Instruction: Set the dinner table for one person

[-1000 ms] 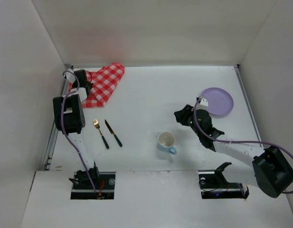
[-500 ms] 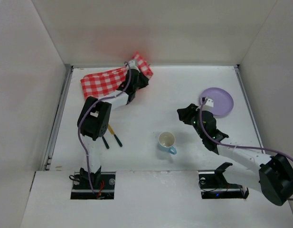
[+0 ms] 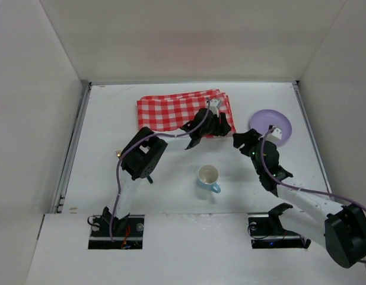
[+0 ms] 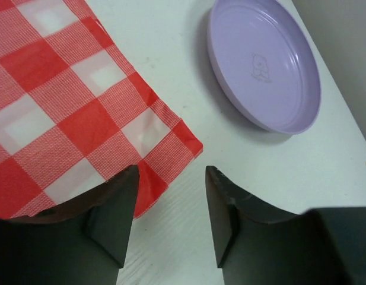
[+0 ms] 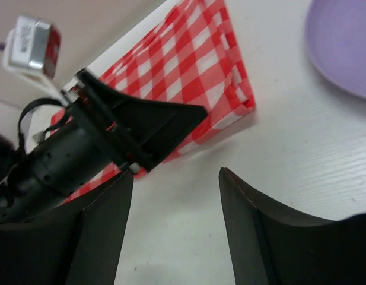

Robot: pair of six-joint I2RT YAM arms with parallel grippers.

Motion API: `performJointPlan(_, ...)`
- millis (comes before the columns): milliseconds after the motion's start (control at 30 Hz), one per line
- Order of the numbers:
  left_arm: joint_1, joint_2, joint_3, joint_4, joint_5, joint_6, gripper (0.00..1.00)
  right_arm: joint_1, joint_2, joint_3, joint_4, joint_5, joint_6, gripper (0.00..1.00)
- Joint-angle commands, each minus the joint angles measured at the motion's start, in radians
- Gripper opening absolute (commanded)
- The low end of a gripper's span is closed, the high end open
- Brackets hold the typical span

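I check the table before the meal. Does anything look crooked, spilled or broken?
Nothing looks spilled or broken. The red-and-white checkered cloth lies slightly askew on the white tabletop, folded layers showing at its right end. The round lilac plate and the light-blue mug stand off it.

Plain white walls (image 3: 188,41) on 3 sides, soft even light.

The left arm (image 3: 141,157) and right arm (image 3: 301,199) are showing white links between bulky black joints, each trailing a purple cable (image 3: 117,178). Matte black wedge-shaped fingers (image 4: 105,219) are filling the lower wrist frames. A small white camera (image 5: 31,44) is sitting on the left arm's wrist.
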Motion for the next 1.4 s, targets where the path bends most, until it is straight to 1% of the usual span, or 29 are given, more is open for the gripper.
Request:
performJointPlan(0,0.020,-0.156,-0.055,0.074,-0.047,0.006,0.51,-0.043,-0.021,-0.008,0.023,0.018,0.051,0.67)
performJointPlan(100,0.033,-0.295,-0.177,0.140,-0.084,-0.028,0.55,-0.052,0.018,-0.003,0.024,0.004,0.070,0.69)
performJointPlan(167,0.055,-0.390,-0.273,0.187,-0.119,-0.074,0.55,-0.054,0.062,0.007,0.032,0.001,0.073,0.71)
performJointPlan(233,0.087,-0.493,-0.396,0.217,-0.187,-0.157,0.55,-0.054,0.116,0.024,0.032,-0.007,0.075,0.72)
performJointPlan(300,0.127,-0.576,-0.525,0.203,-0.289,-0.270,0.55,-0.066,0.166,0.037,0.030,-0.016,0.110,0.71)
performJointPlan(400,0.191,-0.667,-0.706,0.139,-0.386,-0.442,0.55,-0.101,0.251,0.072,0.026,-0.062,0.188,0.71)
performJointPlan(467,0.233,-0.708,-0.805,0.114,-0.415,-0.520,0.55,-0.133,0.332,0.112,0.033,-0.109,0.226,0.69)
performJointPlan(567,0.300,-0.748,-0.928,0.105,-0.429,-0.593,0.55,-0.163,0.471,0.173,0.061,-0.128,0.307,0.65)
performJointPlan(633,0.346,-0.764,-0.987,0.103,-0.434,-0.611,0.55,-0.169,0.543,0.198,0.091,-0.128,0.350,0.64)
performJointPlan(767,0.408,-0.767,-1.028,0.108,-0.416,-0.650,0.55,-0.173,0.668,0.244,0.133,-0.168,0.464,0.60)
performJointPlan(933,0.444,-0.722,-1.028,0.120,-0.414,-0.694,0.54,-0.173,0.746,0.280,0.136,-0.139,0.526,0.55)
performJointPlan(967,0.449,-0.710,-1.028,0.128,-0.411,-0.703,0.54,-0.170,0.757,0.293,0.141,-0.134,0.526,0.53)
performJointPlan(1000,0.452,-0.702,-1.031,0.137,-0.414,-0.706,0.52,-0.170,0.768,0.307,0.129,-0.126,0.526,0.47)
performJointPlan(1067,0.458,-0.676,-1.035,0.161,-0.411,-0.712,0.46,-0.170,0.783,0.313,0.124,-0.120,0.539,0.27)
performJointPlan(1133,0.470,-0.653,-1.035,0.184,-0.393,-0.719,0.40,-0.170,0.783,0.296,0.136,-0.120,0.568,0.15)
performJointPlan(1167,0.477,-0.644,-1.035,0.194,-0.382,-0.719,0.36,-0.172,0.776,0.284,0.144,-0.125,0.573,0.12)
performJointPlan(1233,0.481,-0.632,-1.035,0.212,-0.370,-0.717,0.30,-0.170,0.728,0.238,0.162,-0.114,0.578,0.09)
performJointPlan(1367,0.489,-0.627,-1.039,0.226,-0.348,-0.711,0.18,-0.169,0.567,0.097,0.184,-0.057,0.585,0.09)
